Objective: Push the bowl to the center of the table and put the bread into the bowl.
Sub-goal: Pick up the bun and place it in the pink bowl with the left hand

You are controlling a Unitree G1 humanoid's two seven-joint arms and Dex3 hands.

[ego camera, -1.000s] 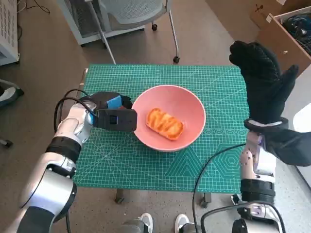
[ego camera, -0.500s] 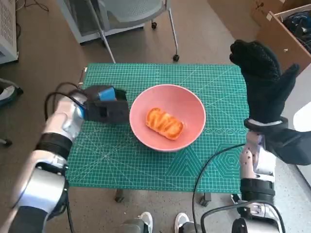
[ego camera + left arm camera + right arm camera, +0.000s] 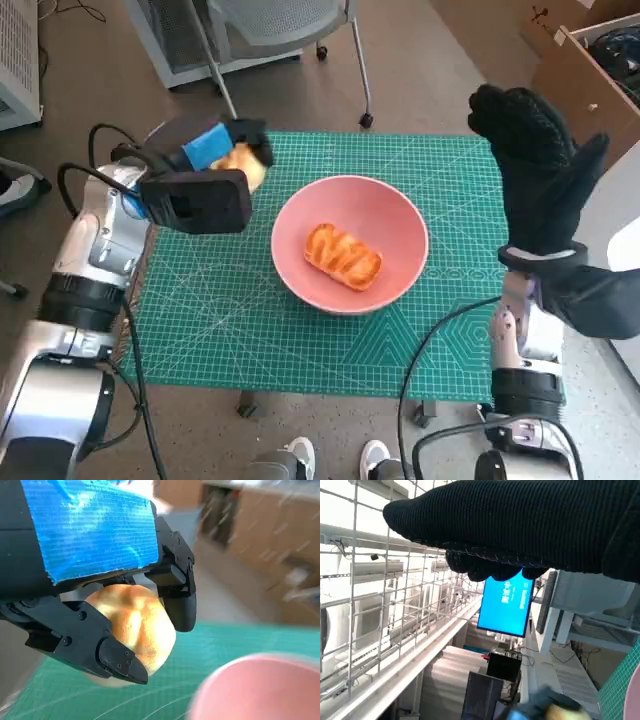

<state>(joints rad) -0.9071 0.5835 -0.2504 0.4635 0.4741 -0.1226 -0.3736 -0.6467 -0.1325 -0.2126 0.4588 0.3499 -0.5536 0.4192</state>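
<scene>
Your bowl [image 3: 350, 243] sits about mid-table on the green mat [image 3: 230, 330], so the push part looks done. One bread [image 3: 343, 256], the glazed oblong piece, already lies inside it, slightly toward your near side of the bowl floor. Nothing else is in the bowl.

Your left hand [image 3: 205, 175] holds a second piece, a round bun [image 3: 132, 625], lifted off the mat near the far left corner, beside the bowl rim but not over it. In the left wrist view the black fingers [image 3: 115, 660] wrap the bun from both sides, grip looks firm, and the pink rim shows blurred just below and ahead of it.

Your right hand [image 3: 540, 170] is raised upright off the right edge of the table, fingers together and extended, holding nothing, well apart from the bowl. The right wrist view shows the glove band, the room beyond, my left hand with the bun, and the edges of the mat and bowl, no contact with anything.

Left to do, as I judge it: carry the bun over the bowl opening and release it beside the first piece. There is room on the far side of the bowl floor. Watch the rim on the way in; the bun is round and may roll off if dropped on the edge.
</scene>
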